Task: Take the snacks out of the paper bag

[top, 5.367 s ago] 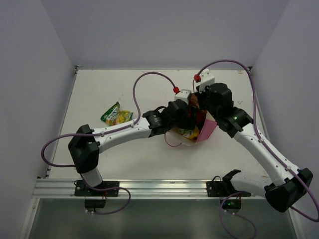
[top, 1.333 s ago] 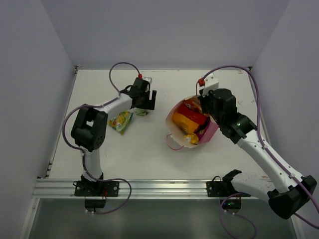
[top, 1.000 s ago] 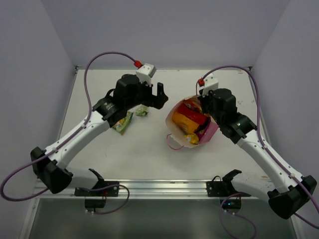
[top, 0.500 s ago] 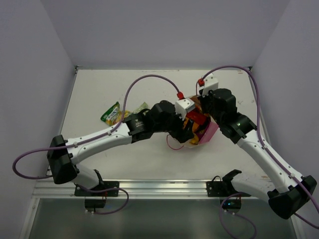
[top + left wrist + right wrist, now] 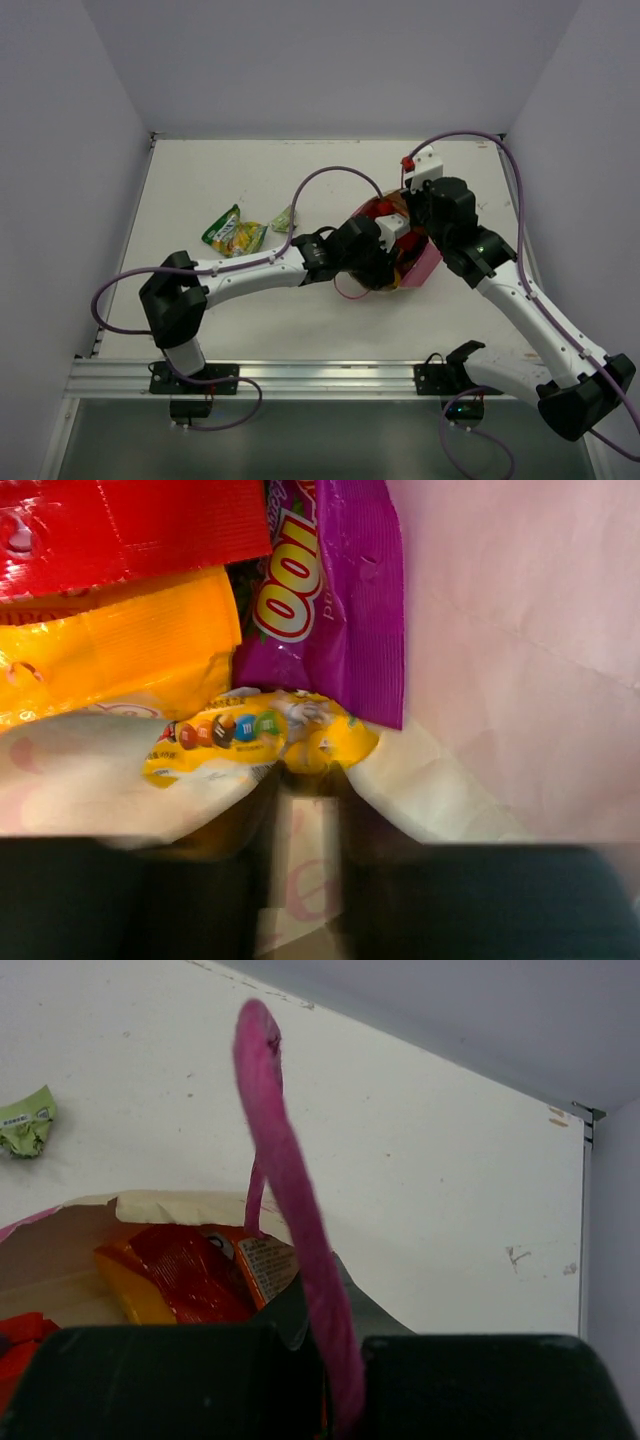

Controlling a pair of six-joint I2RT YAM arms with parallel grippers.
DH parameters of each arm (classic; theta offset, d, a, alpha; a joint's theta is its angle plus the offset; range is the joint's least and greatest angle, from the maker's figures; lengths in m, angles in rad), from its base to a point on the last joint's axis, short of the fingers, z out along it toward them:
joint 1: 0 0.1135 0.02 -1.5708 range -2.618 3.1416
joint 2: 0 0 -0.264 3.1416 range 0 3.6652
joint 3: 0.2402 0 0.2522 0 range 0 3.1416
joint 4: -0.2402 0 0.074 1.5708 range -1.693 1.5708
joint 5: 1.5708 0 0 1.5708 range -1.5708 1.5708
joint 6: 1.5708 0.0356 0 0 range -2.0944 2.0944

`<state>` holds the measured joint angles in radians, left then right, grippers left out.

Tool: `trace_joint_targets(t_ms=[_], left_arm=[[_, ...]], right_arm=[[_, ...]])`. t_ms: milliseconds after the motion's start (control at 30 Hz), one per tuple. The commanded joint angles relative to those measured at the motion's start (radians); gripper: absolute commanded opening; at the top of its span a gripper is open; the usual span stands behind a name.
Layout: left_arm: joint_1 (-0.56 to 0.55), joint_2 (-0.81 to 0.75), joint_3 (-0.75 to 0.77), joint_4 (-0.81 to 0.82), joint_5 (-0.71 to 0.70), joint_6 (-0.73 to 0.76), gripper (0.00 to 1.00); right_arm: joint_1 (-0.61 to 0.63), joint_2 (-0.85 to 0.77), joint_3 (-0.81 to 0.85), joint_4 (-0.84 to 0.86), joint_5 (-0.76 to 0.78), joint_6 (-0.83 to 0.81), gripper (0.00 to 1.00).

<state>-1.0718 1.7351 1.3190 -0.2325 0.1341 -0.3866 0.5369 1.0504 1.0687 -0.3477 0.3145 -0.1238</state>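
Paper bag [image 5: 424, 266] tilts mouth-left, right gripper [image 5: 338, 1388] pinching its cord [image 5: 290, 1190]; left gripper [image 5: 305, 852] unclear.

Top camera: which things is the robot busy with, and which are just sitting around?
In the job: paper bag, its pink handle in the right claw; left claw inside the bag; red packet, orange packet, purple packet, yellow packet and red-orange packet inside; green-yellow packet and pale green packet already out on the table.
Just there: purple cables, metal rail.

You've got 1 paper bag [image 5: 425, 266], 1 green-yellow packet [image 5: 235, 233] and 1 pale green packet [image 5: 284, 219] on the table [image 5: 250, 170], plus at least 5 showing inside: red [image 5: 130, 525], orange [image 5: 120, 650], purple [image 5: 345, 600], yellow [image 5: 230, 735], red-orange.
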Motion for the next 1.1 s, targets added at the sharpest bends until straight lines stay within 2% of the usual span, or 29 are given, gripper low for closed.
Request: trace_joint_targets(t_ms=[0, 67, 433, 567, 633, 733, 767, 867, 1000, 1067], left_arm=[[-0.017, 0.023, 0.045, 0.056, 0.007, 0.006, 0.16], [-0.017, 0.0, 0.045, 0.05, -0.013, 0.009, 0.0], [-0.002, -0.345, 0.118, -0.105, -0.252, 0.051, 0.0], [0.059, -0.474, 0.12, -0.198, -0.297, 0.052, 0.0], [0.117, -0.512, 0.103, -0.241, -0.373, 0.045, 0.0], [0.229, -0.58, 0.019, -0.304, -0.398, 0.023, 0.0], [0.289, -0.588, -0.004, -0.32, -0.409, 0.017, 0.0], [0.377, -0.577, -0.116, -0.335, -0.413, 0.009, 0.0], [0.429, -0.51, -0.28, -0.198, -0.349, -0.029, 0.0], [0.447, -0.474, -0.366, -0.131, -0.363, -0.055, 0.0]], right_arm=[[0.021, -0.049, 0.01, 0.115, -0.018, 0.016, 0.0], [0.021, -0.05, 0.007, 0.115, -0.017, 0.015, 0.0], [0.021, -0.038, -0.001, 0.119, 0.026, -0.007, 0.0], [0.018, -0.038, -0.003, 0.121, 0.041, -0.016, 0.0], [0.02, -0.038, -0.004, 0.121, 0.043, -0.017, 0.0], [0.018, -0.039, -0.007, 0.121, 0.041, -0.016, 0.0], [0.017, -0.039, -0.007, 0.121, 0.041, -0.016, 0.0], [0.018, -0.036, -0.007, 0.119, 0.041, -0.014, 0.0], [0.017, -0.03, -0.003, 0.121, 0.034, -0.007, 0.0], [0.018, -0.026, -0.003, 0.119, 0.026, -0.002, 0.0]])
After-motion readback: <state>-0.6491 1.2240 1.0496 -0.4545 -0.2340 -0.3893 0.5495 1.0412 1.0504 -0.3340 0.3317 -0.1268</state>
